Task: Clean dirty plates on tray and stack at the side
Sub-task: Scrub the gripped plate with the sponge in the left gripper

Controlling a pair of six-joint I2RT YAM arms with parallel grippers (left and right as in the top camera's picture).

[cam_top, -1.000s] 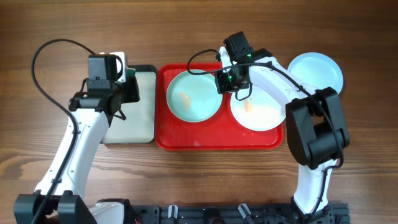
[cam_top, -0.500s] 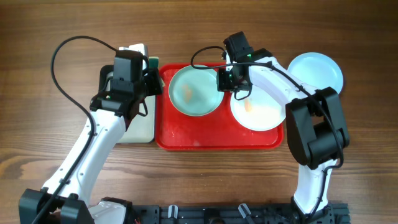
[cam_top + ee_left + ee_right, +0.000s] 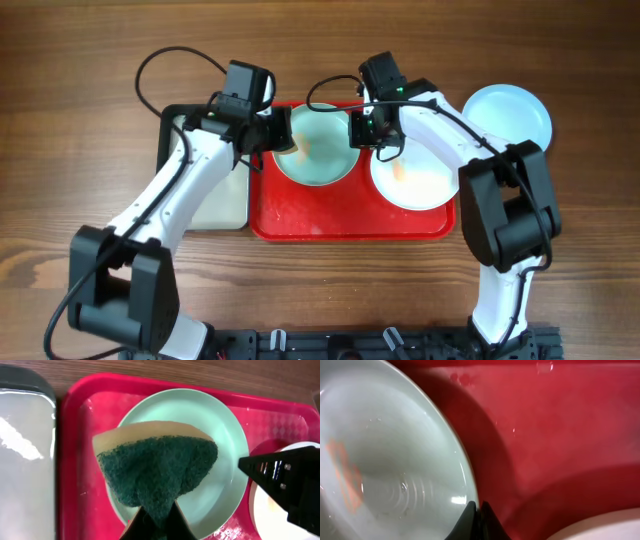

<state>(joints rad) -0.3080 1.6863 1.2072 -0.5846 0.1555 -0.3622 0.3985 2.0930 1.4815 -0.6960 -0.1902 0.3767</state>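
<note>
A mint plate (image 3: 318, 155) lies on the left half of the red tray (image 3: 350, 218). It has an orange smear (image 3: 342, 475). My right gripper (image 3: 362, 130) is shut on the plate's right rim (image 3: 470, 495). My left gripper (image 3: 280, 135) is shut on a green and yellow sponge (image 3: 157, 467) and holds it over the plate's (image 3: 225, 425) left part. A white plate (image 3: 420, 185) with an orange smear lies on the tray's right half. A pale blue plate (image 3: 510, 115) rests on the table, right of the tray.
A black-rimmed tray (image 3: 215, 195) with a pale inside stands against the red tray's left side and also shows in the left wrist view (image 3: 25, 435). The wooden table (image 3: 560, 250) surrounds both trays.
My left arm has swung right from the black-rimmed tray to the mint plate, carrying the sponge. My right gripper has stayed on the plate's rim.
</note>
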